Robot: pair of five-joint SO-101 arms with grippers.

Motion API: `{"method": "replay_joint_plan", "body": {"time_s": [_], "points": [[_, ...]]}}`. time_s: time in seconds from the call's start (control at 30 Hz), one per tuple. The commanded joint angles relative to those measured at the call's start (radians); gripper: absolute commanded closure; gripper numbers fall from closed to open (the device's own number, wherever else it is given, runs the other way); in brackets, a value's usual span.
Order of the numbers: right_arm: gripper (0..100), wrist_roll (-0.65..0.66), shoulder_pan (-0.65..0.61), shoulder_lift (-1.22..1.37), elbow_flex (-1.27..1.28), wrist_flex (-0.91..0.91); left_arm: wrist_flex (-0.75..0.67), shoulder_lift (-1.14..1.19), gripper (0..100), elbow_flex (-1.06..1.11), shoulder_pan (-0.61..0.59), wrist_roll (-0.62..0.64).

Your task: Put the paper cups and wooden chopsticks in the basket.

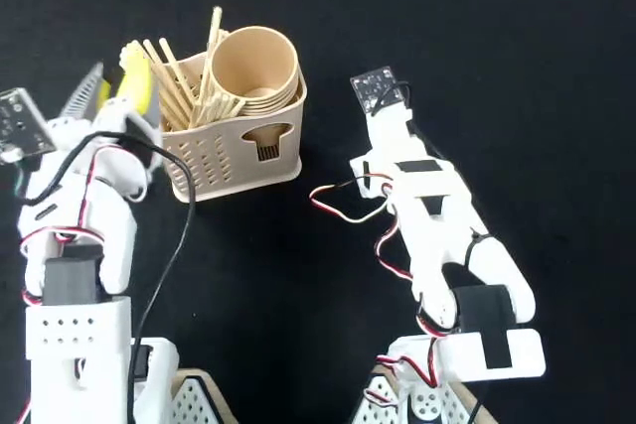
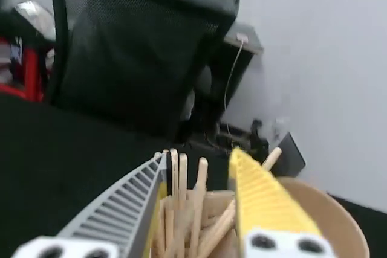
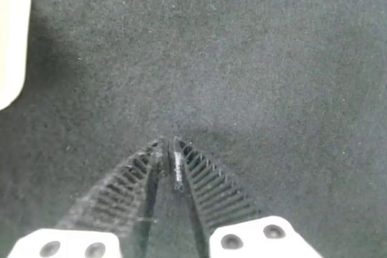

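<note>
apparently nearly done: paper cups and chopsticks stand inside the basket. left gripper is partly open around the stick tops, and right gripper is pinched closed, empty, above the table.

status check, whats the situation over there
Left tool open, at the chopsticks' top ends. Right tool shut, low over the black table. Paper cups and chopsticks stand in the basket. Black cable hangs by basket's corner.
</note>
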Motion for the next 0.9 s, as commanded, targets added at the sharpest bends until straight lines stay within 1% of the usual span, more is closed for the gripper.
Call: {"method": "replay_joint_plan", "body": {"time_s": [0.0,0.07,0.17,0.23,0.3,0.43,0.53,0.57,0.63,0.7,0.8,0.87], "points": [[98.7,0.009,-0.014,-0.012,-0.010,-0.008,0.141,-0.003,80,-0.117,0.030,0.003],[98.7,0.009,-0.014,-0.012,-0.010,-0.008,0.242,-0.005,79,-0.174,0.022,-0.017],[98.7,0.009,-0.014,-0.012,-0.010,-0.008,0.427,-0.046,80,-0.246,0.022,-0.133],[98.7,0.009,-0.014,-0.012,-0.010,-0.008,0.542,-0.110,80,-0.259,0.022,-0.193],[98.7,0.009,-0.014,-0.012,-0.010,-0.008,0.611,-0.204,80,-0.234,0.013,-0.249],[98.7,0.009,-0.014,-0.012,-0.008,-0.008,0.594,-0.450,80,-0.050,-0.076,-0.344],[98.7,0.009,-0.014,-0.013,-0.008,-0.008,0.535,-0.661,80,0.185,-0.168,-0.390],[98.7,0.009,-0.014,-0.013,-0.008,-0.008,0.516,-0.720,80,0.271,-0.182,-0.396],[98.7,0.009,-0.014,-0.015,-0.008,-0.005,0.465,-0.712,80,0.390,-0.197,-0.400],[98.7,0.009,-0.014,-0.039,-0.008,0.041,0.422,-0.666,82,0.484,-0.209,-0.399],[98.7,0.009,-0.012,-0.120,-0.005,0.141,0.393,-0.669,91,0.582,-0.191,-0.400],[98.7,0.009,-0.006,-0.186,0.038,0.166,0.396,-0.695,96,0.627,-0.186,-0.407]]}}
